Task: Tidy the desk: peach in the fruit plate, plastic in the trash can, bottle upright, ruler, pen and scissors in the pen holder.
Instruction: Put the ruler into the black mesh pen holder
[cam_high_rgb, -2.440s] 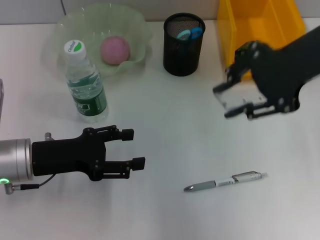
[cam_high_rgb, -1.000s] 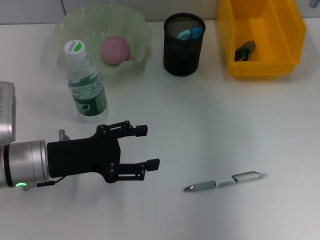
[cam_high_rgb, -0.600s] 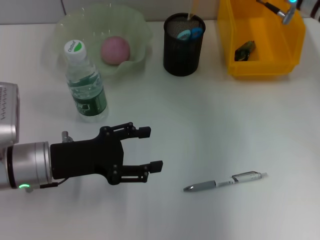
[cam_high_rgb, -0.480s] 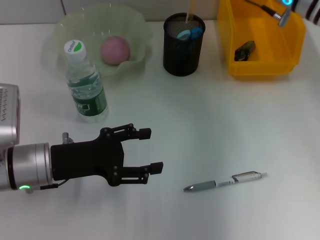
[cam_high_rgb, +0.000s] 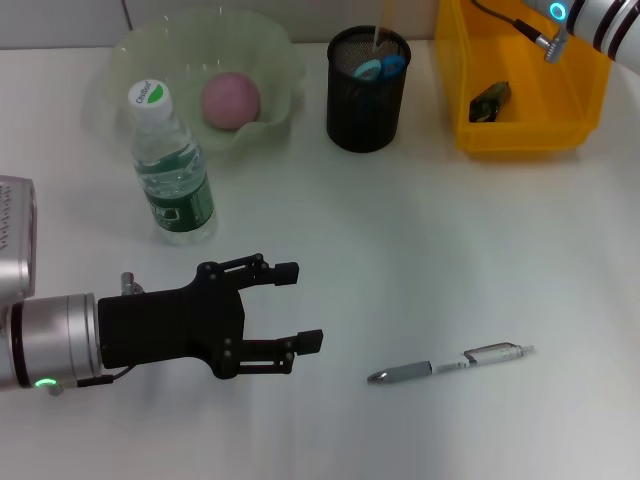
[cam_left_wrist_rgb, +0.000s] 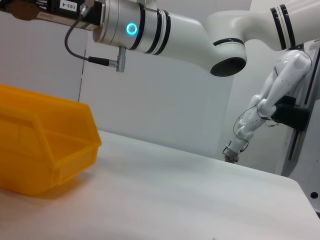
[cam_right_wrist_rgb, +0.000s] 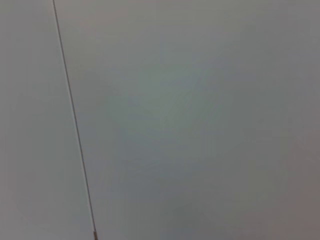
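Note:
A silver pen (cam_high_rgb: 450, 364) lies on the white table near the front right. My left gripper (cam_high_rgb: 300, 305) hovers open and empty to its left, fingers pointing toward it with a wide gap between. The bottle (cam_high_rgb: 172, 170) stands upright beside the green fruit plate (cam_high_rgb: 270, 45), which holds the pink peach (cam_high_rgb: 231, 100). The black mesh pen holder (cam_high_rgb: 367, 95) contains the blue-handled scissors (cam_high_rgb: 383, 67) and a pale ruler (cam_high_rgb: 381, 20). A dark piece of plastic (cam_high_rgb: 490, 101) lies in the yellow trash can (cam_high_rgb: 520, 135). My right arm (cam_high_rgb: 590, 18) shows, at the top right.
The left wrist view shows the yellow trash can (cam_left_wrist_rgb: 45, 145) on the table with the right arm (cam_left_wrist_rgb: 165, 30) high above it. The right wrist view shows only a plain wall. Bare table lies between my left gripper and the pen.
My right arm has lifted away from beside the yellow bin to the top right corner, and its gripper has left the view. The left gripper has shifted right toward the pen, still open.

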